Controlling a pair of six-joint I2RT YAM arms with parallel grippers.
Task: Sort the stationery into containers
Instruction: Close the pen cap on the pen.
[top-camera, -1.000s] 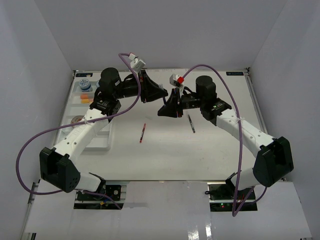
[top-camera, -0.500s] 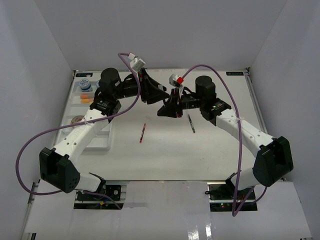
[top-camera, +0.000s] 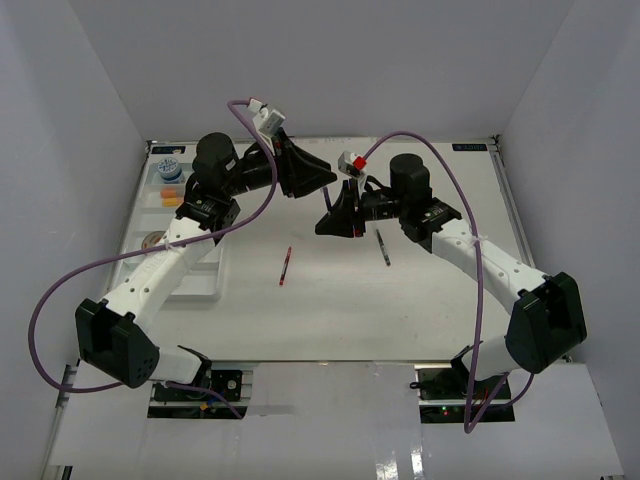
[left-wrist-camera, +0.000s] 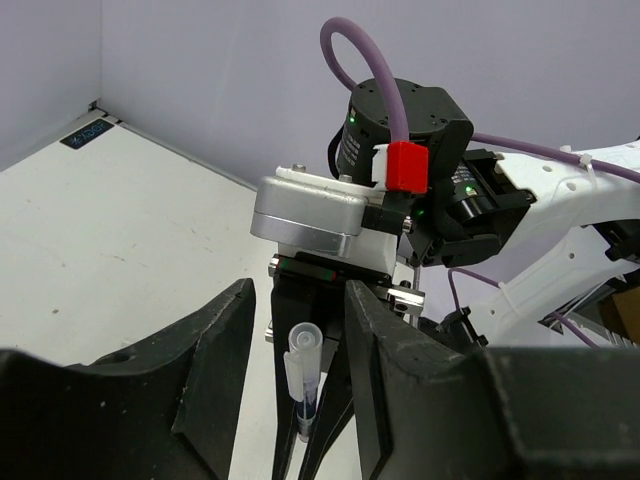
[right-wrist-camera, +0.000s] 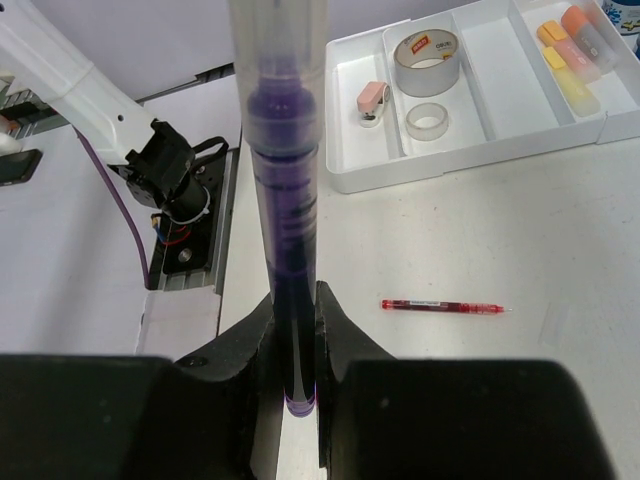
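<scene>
While the right gripper (right-wrist-camera: 296, 312) is clamped on the lower end of a thin clear-barrelled pen (right-wrist-camera: 285, 200) filled with dark purple ink, that pen rises straight out of its jaws. It is held in the air over the table, toward 12 o'clock of the centre, pale translucent cap outermost. The left gripper (left-wrist-camera: 298, 292) has its black fingers apart, one on each side of the cap and clear of it.

On the white table (top-camera: 330, 300), a thin red pen (top-camera: 286, 266) lies near the centre. A thin dark pen (top-camera: 383, 247) lies at 3 o'clock of it, well apart.

At the table's 9 o'clock side, the flat white plastic tray (right-wrist-camera: 500, 90) holds a pink eraser (right-wrist-camera: 372, 100) in one compartment. A tan tape roll (right-wrist-camera: 432, 48) and a small clear roll (right-wrist-camera: 427, 120) sit in the next.
</scene>
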